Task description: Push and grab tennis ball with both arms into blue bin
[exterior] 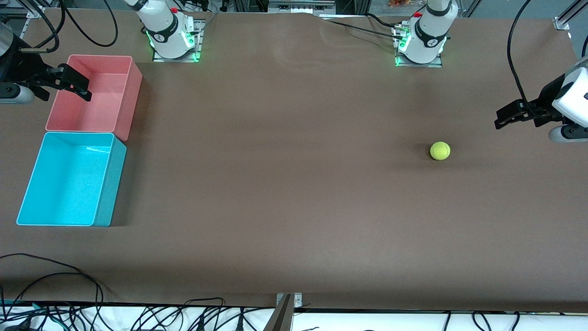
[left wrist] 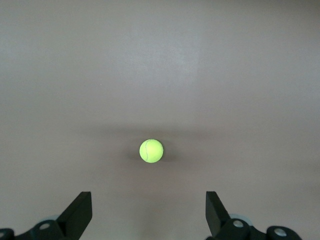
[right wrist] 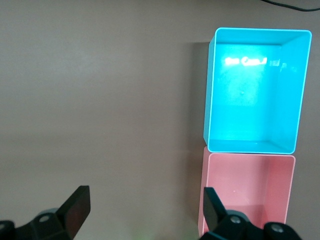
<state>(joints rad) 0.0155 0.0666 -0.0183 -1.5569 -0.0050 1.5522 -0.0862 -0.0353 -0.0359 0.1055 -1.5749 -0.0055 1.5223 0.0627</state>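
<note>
The tennis ball (exterior: 440,151) lies on the brown table toward the left arm's end, and it also shows in the left wrist view (left wrist: 151,151). My left gripper (exterior: 504,118) hangs open and empty above the table between the ball and the table's end, its fingertips (left wrist: 80,207) well apart from the ball. The blue bin (exterior: 64,179) stands empty at the right arm's end, seen too in the right wrist view (right wrist: 255,100). My right gripper (exterior: 79,86) is open and empty over the edge of the pink bin; in its own view (right wrist: 145,207) one finger sits over that bin's rim.
A pink bin (exterior: 92,92) stands empty against the blue bin, farther from the front camera; it also shows in the right wrist view (right wrist: 247,190). Black cables (exterior: 69,280) and a metal bracket (exterior: 288,307) lie along the table's near edge.
</note>
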